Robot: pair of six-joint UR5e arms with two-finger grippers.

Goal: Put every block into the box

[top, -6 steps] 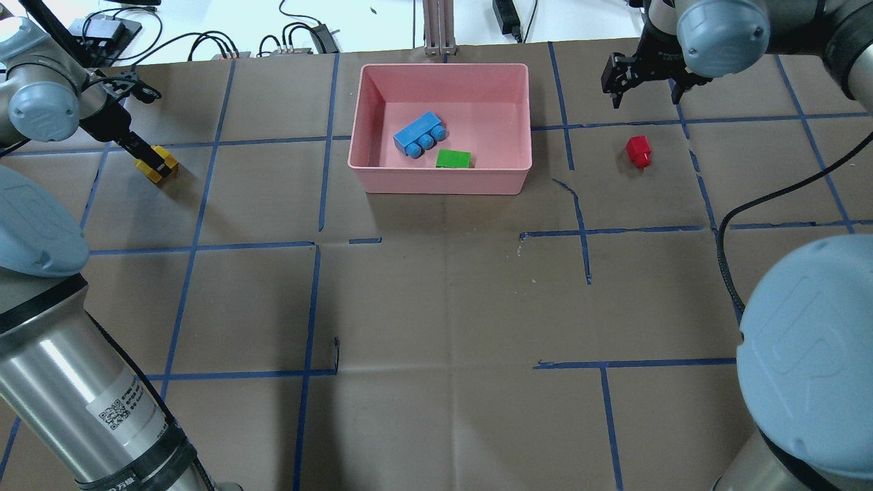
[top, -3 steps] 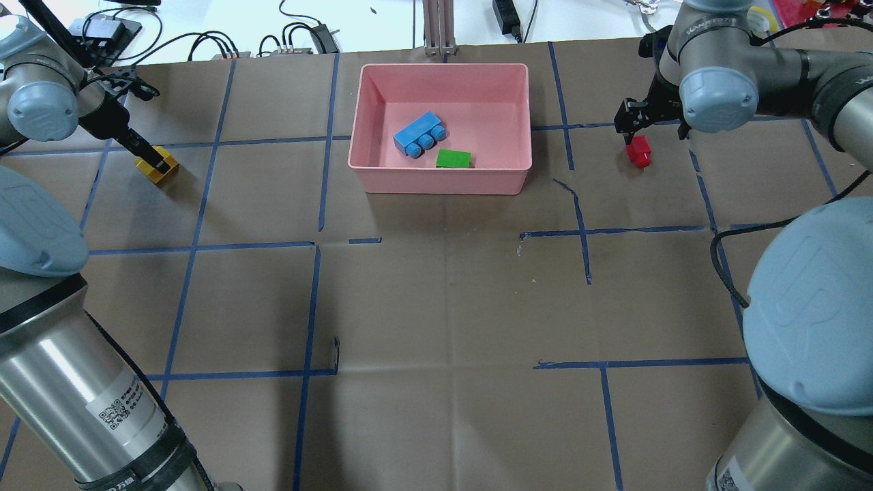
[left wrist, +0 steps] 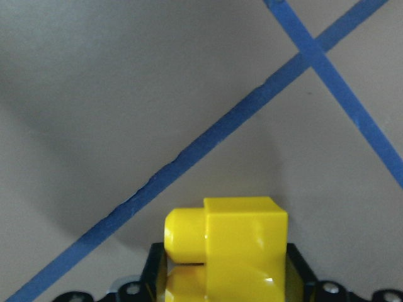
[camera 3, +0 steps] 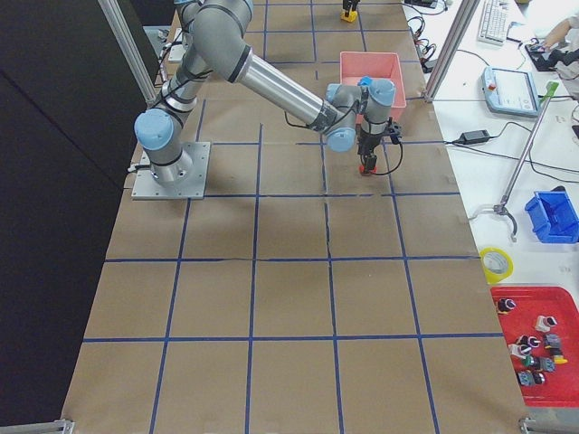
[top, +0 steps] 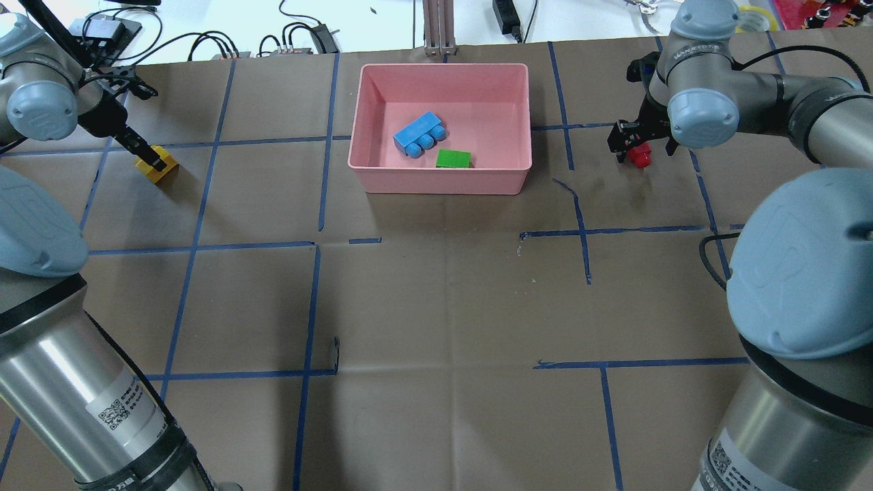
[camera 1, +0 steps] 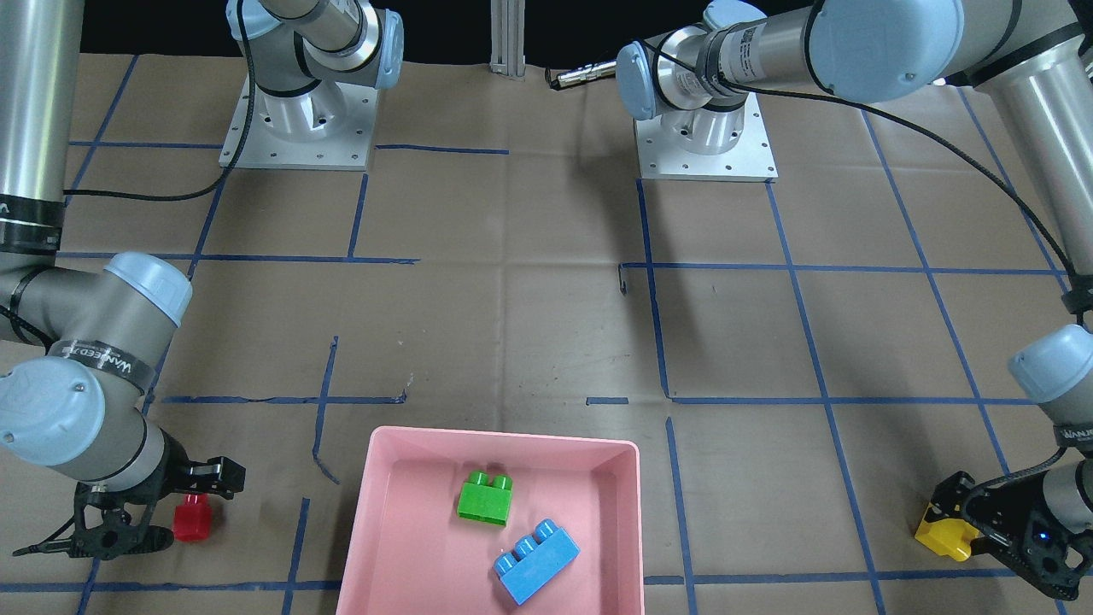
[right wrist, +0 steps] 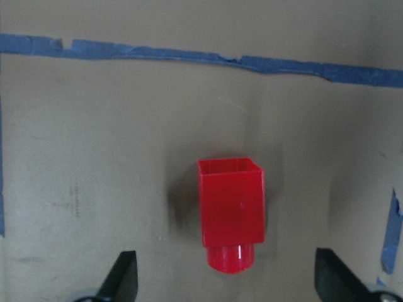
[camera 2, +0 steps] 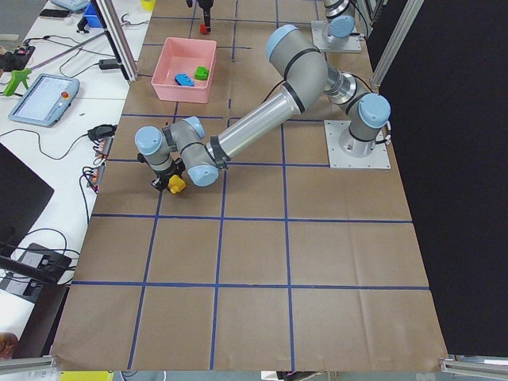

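Note:
The pink box (top: pixel 440 67) stands at the table's far middle and also shows in the front view (camera 1: pixel 504 438). In it lie the blue block (top: pixel 418 134) and the green block (top: pixel 453 158). The yellow block (top: pixel 159 170) is on the table at the far left. My left gripper (top: pixel 155 162) is shut on it, and the block fills the bottom of the left wrist view (left wrist: pixel 233 239). The red block (top: pixel 640 157) lies on the table right of the box. My right gripper (top: pixel 638 146) is open and low over it, and the block (right wrist: pixel 230 211) lies between the open jaws.
Cables and power boxes (top: pixel 300 37) lie beyond the table's far edge, beside an aluminium post (top: pixel 436 27). The two arm bases (camera 1: pixel 299 120) (camera 1: pixel 704 137) are bolted on the robot's side. Blue tape lines grid the brown table cover.
My right gripper has come down and forward from behind the red block to straddle it. My left gripper has stayed at the yellow block, and its fingers have closed in on it.

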